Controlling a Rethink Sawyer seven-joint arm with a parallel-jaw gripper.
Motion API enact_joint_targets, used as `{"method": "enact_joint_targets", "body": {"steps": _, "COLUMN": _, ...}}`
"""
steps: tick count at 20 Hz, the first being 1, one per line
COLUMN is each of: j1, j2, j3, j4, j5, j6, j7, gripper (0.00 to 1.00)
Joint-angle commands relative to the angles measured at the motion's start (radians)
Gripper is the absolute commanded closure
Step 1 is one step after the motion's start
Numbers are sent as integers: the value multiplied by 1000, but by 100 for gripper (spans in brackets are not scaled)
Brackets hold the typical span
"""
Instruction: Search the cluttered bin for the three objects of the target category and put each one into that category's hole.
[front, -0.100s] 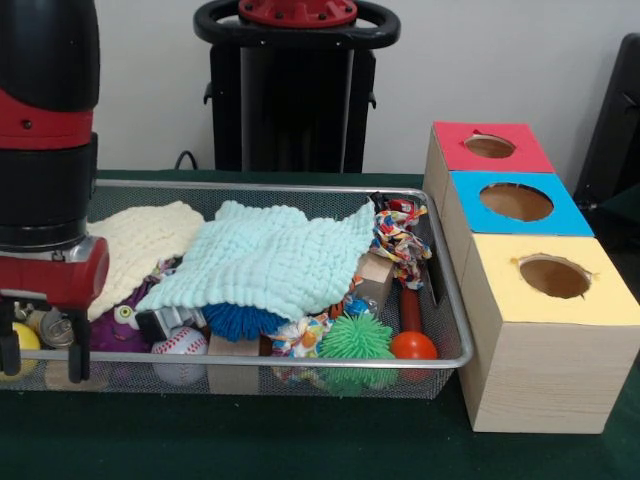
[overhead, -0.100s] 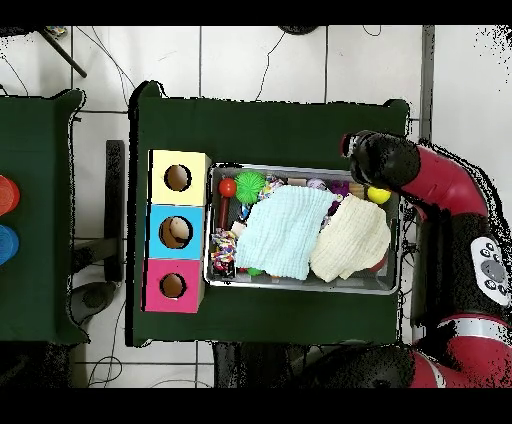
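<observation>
The claw (front, -0.100s: 45, 345) hangs at the bin (front, -0.100s: 300, 188) corner, fingers spread, pinching nothing, a yellow ball (front, -0.100s: 22, 340) just beside it. The boxes (front, -0.100s: 520, 200) stand just past the bin's far end. Progress: judged early; target objects remain among clutter under two cloths (front, -0.100s: 270, 255).

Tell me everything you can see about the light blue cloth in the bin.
The light blue cloth is a soft, waffle-textured fabric, roughly square and rumpled, spread flat over the middle of the wire mesh bin. It hides much of the clutter beneath. Its front edge drapes over a blue spiky ball, and a cream cloth of similar texture lies right beside it. A multicoloured fabric piece sits at its other side. The tool hangs at the bin's end, apart from it.
</observation>
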Motion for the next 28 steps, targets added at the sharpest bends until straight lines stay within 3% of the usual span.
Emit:
{"method": "enact_joint_targets", "body": {"steps": 1, "j1": -39, "j2": -46, "j3": 75, "j4": 98, "j5": 21, "j6": 94, "j7": 8, "gripper": 0}}
{"method": "enact_joint_targets", "body": {"steps": 13, "j1": -41, "j2": -94, "j3": 78, "j4": 118, "j5": 10, "j6": 87, "j7": 4, "gripper": 0}}
{"method": "enact_joint_targets", "body": {"steps": 28, "j1": -50, "j2": -81, "j3": 88, "j4": 134, "j5": 4, "j6": 127, "j7": -29, "gripper": 0}}
